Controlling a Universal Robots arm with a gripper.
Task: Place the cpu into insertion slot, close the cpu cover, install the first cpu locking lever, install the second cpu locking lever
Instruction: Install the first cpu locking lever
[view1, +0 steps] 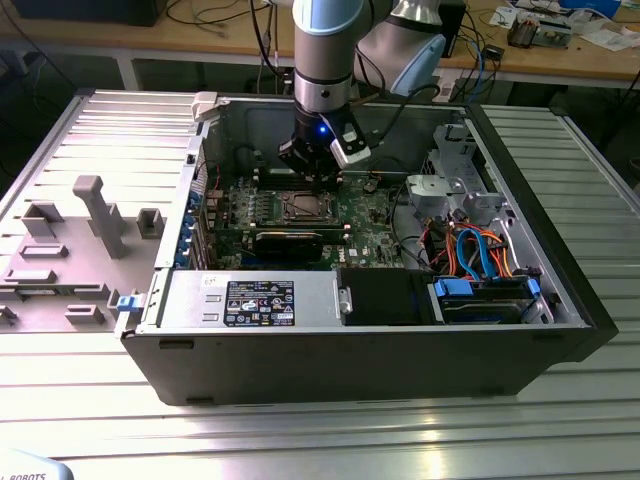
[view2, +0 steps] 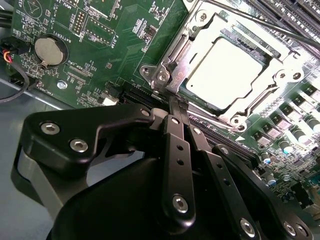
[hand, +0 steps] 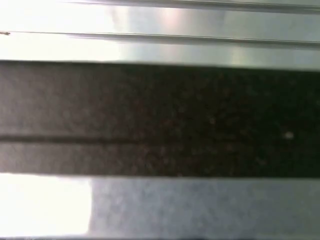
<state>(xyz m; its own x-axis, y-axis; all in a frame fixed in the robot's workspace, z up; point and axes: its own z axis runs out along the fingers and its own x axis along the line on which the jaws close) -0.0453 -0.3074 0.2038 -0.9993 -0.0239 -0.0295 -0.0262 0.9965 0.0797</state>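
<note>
Reaching down into the case, tool (view2: 176, 102) closed beside the cpu cover (view2: 186, 46).

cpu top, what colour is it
Pale silvery-grey, almost white under the light; the cpu shows best in the second wrist view, framed by the cpu cover.

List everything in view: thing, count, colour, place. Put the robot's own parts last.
computer case: one, dark grey, open, lying on the ribbed metal table
green circuit board: one, on the case floor
cpu: one, silvery, seated in the insertion slot
cpu cover: one, silvery frame, down around the cpu
coin battery: one, silver, on the board beside the slot
black expansion card: one, in front of the slot in the exterior view
cables: several, orange and blue, at the exterior view's right
grey fixture tray: one, at the exterior view's left
end effector: one, black, tips together at the cover's edge
</note>
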